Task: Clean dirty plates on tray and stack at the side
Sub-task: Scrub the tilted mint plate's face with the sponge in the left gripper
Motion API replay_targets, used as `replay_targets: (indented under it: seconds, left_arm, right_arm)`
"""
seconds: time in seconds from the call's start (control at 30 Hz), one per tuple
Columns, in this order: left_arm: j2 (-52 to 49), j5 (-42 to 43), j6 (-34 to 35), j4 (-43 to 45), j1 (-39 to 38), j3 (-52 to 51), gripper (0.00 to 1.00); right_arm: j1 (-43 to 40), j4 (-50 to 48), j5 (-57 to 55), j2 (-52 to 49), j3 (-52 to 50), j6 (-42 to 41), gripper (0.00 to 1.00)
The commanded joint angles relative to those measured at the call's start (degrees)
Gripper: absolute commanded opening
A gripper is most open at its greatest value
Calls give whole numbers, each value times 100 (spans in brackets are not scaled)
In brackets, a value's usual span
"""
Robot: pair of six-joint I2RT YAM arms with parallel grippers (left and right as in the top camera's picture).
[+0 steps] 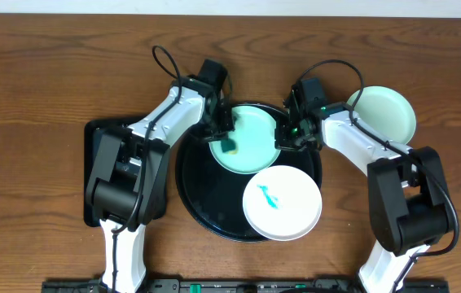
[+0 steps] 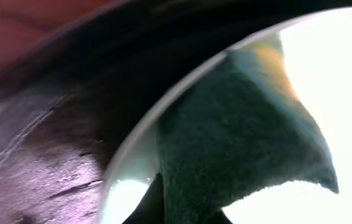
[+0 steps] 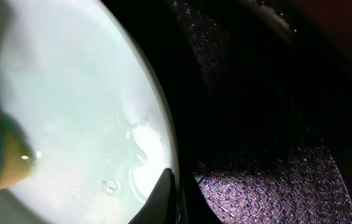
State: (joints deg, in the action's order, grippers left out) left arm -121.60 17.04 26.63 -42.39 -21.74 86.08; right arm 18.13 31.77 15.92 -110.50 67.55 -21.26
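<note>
Sponge (image 1: 229, 146) on mint plate (image 1: 256, 134), right fingers (image 3: 162, 200) pinching rim (white plate (image 1: 294, 210) smeared)

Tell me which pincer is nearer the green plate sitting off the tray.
Right. The right pincer is left of the green plate, at the tray's right edge; the left pincer, holding a sponge, is farther left across the tray.
</note>
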Motion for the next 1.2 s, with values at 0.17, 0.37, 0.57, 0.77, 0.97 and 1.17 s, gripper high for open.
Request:
replay_targets:
  seconds: [0.17, 0.37, 0.57, 0.77, 0.97, 1.17]
  left_arm:
    - [-269, -957, -896, -839, -61, -184, 7]
    - [-269, 798, -1296, -568, -575, -184, 7]
    - [-271, 1235, -704, 149, -1314, -184, 7]
    - [-271, 1342, -236, 839, -1742, -184, 7]
    - [-271, 979, 267, 1211, -1569, -184, 7]
    - [-271, 92, 761, 1412, -1008, -184, 7]
  right_arm:
    - [20, 173, 105, -90, -48, 181, 1]
    - [20, 146, 105, -90, -48, 179, 1]
    - [20, 142, 103, -90, -48, 179, 1]
    - [20, 155, 105, -90, -48, 177, 1]
    - [20, 197, 105, -90, -48, 177, 1]
    - [20, 232, 105, -90, -48, 177, 1]
